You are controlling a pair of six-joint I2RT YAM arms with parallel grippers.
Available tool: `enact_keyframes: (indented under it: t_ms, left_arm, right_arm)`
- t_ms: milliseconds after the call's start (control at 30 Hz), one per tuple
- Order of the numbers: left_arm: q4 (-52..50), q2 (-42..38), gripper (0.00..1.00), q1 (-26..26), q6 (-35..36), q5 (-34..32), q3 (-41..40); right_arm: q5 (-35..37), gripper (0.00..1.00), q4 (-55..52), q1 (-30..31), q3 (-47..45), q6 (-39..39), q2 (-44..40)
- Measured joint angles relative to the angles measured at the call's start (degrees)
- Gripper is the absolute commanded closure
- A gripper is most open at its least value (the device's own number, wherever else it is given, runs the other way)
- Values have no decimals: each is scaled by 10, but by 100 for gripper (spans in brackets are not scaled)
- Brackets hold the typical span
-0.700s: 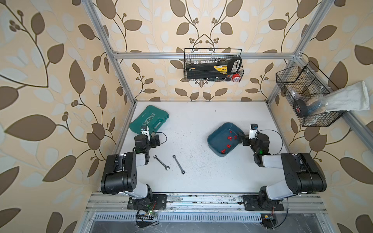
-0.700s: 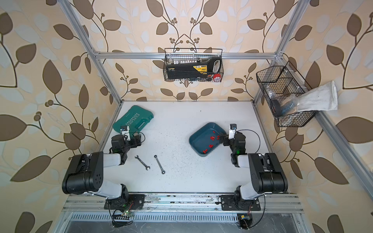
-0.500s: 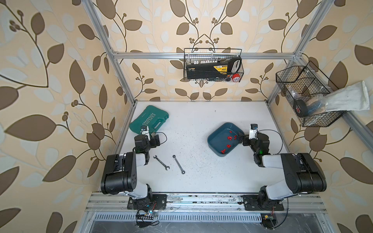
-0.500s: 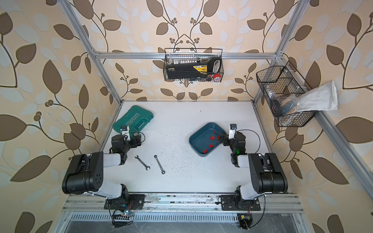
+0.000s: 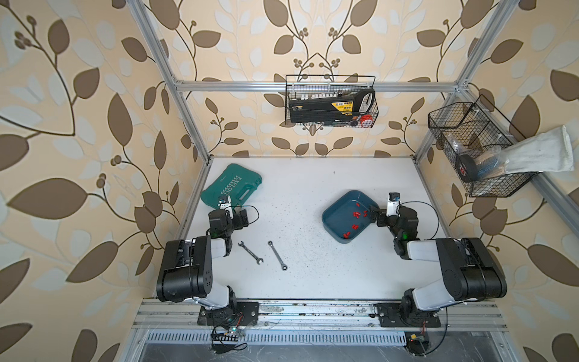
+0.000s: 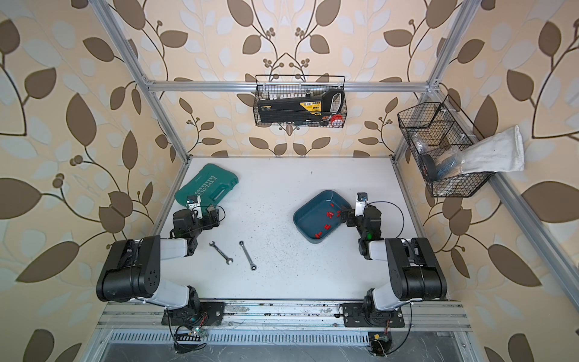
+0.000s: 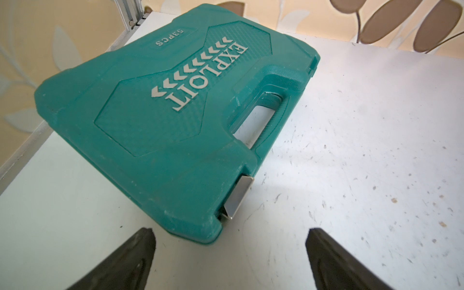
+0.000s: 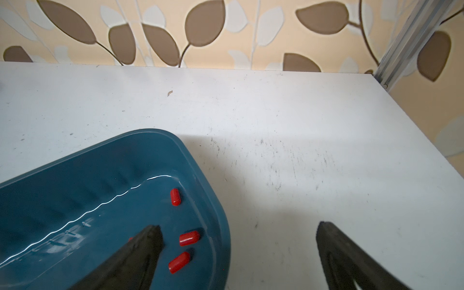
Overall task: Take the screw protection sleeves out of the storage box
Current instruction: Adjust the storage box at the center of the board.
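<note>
Screw protection sleeves, tiny red caps, dot the storage box.

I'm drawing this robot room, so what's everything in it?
table: one, white, under everything
shallow plastic storage box: one, dark teal-blue, table's right side
tiny plastic screw protection sleeves: about ten, bright red, inside that box
plastic tool case with handle: one, green, table's back left
metal wrenches: two, silver, table's front left
wire baskets: two, black, back and right walls
cloth: one, white, hanging from the right basket
left gripper: one, black, open, near the tool case
right gripper: one, black, open, straddling the box's rim
</note>
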Motion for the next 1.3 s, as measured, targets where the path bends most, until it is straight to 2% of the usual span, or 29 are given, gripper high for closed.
enact_keyframes:
  t_ms: [100, 200, 367, 467, 567, 700, 833, 933, 1067, 1300]
  left_arm:
    - [-87, -18, 1, 1, -7, -11, 41]
    - [-199, -71, 1, 6, -14, -5, 104]
    - [-438, -113, 1, 10, 18, 71, 296]
    - [-576, -109, 1, 10, 63, 150, 412]
    - [-671, -107, 1, 10, 105, 233, 467]
    - [-769, -96, 1, -4, 165, 330, 479]
    - [-810, -71, 1, -64, 209, 352, 478]
    - [-810, -64, 1, -120, 241, 355, 467]
    - [-793, -57, 1, -174, 268, 367, 438]
    - [-760, -41, 1, -190, 286, 387, 390]
  right_arm:
    - [9, 1, -56, -8, 4, 8, -38]
    - [24, 1, -150, -18, 41, 19, -108]
    - [45, 1, -293, -22, 146, 16, -211]
    - [5, 1, -406, -23, 224, -26, -241]
    - [-91, 1, -532, -23, 292, -99, -244]
    - [-203, 2, -708, 10, 358, -194, -219]
    - [-244, 5, -837, 95, 400, -267, -157]
    - [-236, 8, -892, 165, 401, -297, -124]
    - [-211, 15, -901, 238, 396, -309, -96]
    - [-148, 28, -859, 300, 395, -303, -1]
